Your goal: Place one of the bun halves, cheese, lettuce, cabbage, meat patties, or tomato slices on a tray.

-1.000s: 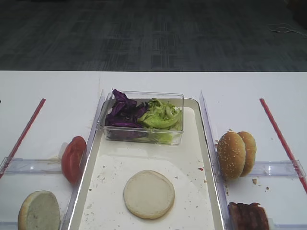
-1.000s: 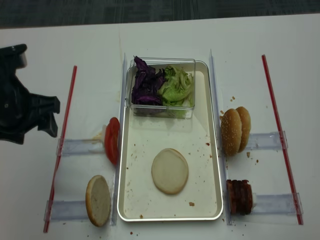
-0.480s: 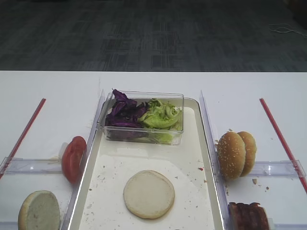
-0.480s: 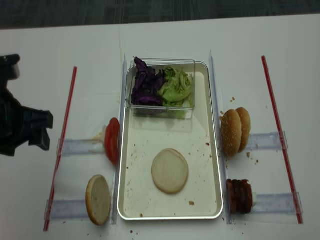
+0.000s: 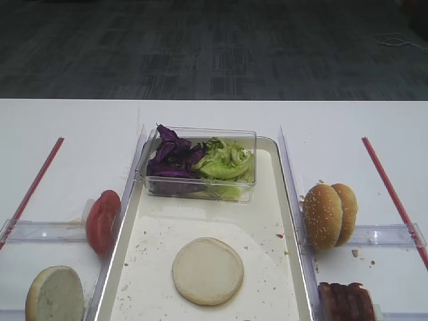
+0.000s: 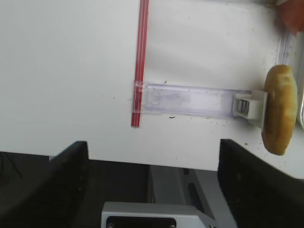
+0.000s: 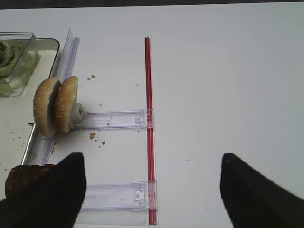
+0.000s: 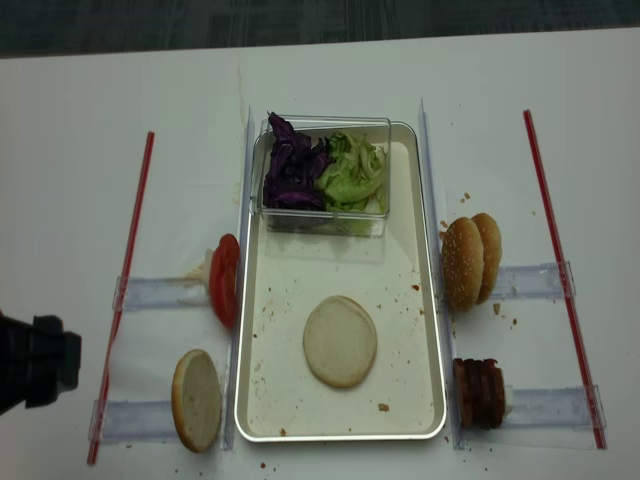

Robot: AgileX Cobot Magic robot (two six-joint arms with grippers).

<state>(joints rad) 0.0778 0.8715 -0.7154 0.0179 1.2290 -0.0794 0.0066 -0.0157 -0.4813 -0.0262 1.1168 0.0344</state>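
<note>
A: Looking at the overhead view, one of the bun halves [image 8: 340, 341] lies flat on the cream floor of the tray [image 8: 431, 300], low in the middle of the frame. The second plain half [image 8: 196, 400] stands on edge outside the tray, at the lower left, in a clear holder.

B: And the other fillings?

A: The tomato slices [image 8: 224, 281] stand upright just beside the tray's left rim, at centre left. The meat patties [image 8: 479, 393] sit at the lower right, outside the rim. The cabbage [image 8: 292, 168] and lettuce [image 8: 355, 176] share a small clear plastic box [image 8: 326, 124] at the tray's top end, purple on the left, green on the right.

B: The sesame buns?

A: A pair [image 8: 473, 259] on edge at centre right, near a few crumbs on the white desk [image 8: 180, 100]. Red strips [image 8: 128, 267] run down both sides of the frame.

B: The claws?

A: The left claw [image 6: 152, 156] shows in its wrist view as two dark fingers [image 6: 66, 166] at the bottom corners, spread wide and empty, above the desk's edge; the plain half on edge is at the right of that view. In the overhead view only a dark part of the left arm [image 8: 35, 360] shows at the lower left edge. The right claw [image 7: 152, 190] likewise shows two dark fingers far apart with nothing between them, over bare desk.
</note>
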